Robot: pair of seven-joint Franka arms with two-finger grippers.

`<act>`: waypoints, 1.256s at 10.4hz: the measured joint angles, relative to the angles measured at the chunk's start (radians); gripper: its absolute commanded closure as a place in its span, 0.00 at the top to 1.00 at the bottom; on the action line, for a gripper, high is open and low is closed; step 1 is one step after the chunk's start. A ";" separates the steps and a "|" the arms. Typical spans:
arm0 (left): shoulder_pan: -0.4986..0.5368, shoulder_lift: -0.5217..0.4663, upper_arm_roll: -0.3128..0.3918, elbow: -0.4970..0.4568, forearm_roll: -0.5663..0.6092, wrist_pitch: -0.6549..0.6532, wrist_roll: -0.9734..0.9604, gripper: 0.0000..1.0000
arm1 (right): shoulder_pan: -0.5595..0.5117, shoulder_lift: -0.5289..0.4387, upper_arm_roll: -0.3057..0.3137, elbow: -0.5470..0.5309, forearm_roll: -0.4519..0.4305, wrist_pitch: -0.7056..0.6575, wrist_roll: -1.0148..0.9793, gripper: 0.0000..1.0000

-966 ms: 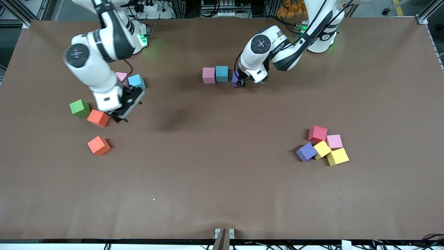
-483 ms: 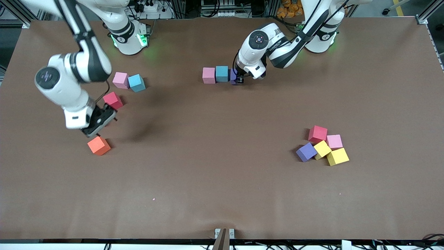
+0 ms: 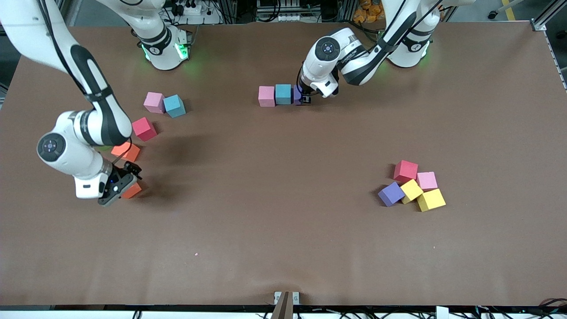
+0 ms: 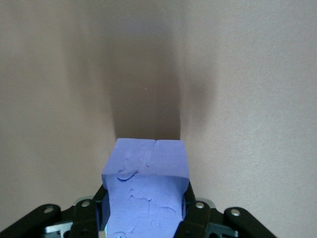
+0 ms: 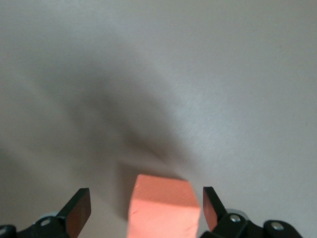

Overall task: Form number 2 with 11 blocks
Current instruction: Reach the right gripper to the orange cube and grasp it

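Left gripper (image 3: 304, 98) half-hides its clamped purple block (image 4: 146, 191); right gripper (image 5: 147, 210) gapes astride orange block (image 5: 163, 207), cut off at 6 o'clock; brown table (image 3: 283, 230).

Left gripper (image 3: 305, 100) down low, clamped on the purple block (image 4: 147, 193), right beside the blue block (image 3: 283, 94). Right gripper (image 5: 147, 208) low too, jaws spread wide around the orange block (image 5: 163, 206).

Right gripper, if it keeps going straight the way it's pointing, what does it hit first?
Most likely the orange block lying between the open right gripper fingers; after it, only table.
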 measured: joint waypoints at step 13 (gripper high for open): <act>-0.035 0.034 0.021 -0.009 0.010 0.049 -0.018 0.57 | -0.030 0.057 -0.031 0.024 0.071 -0.105 -0.015 1.00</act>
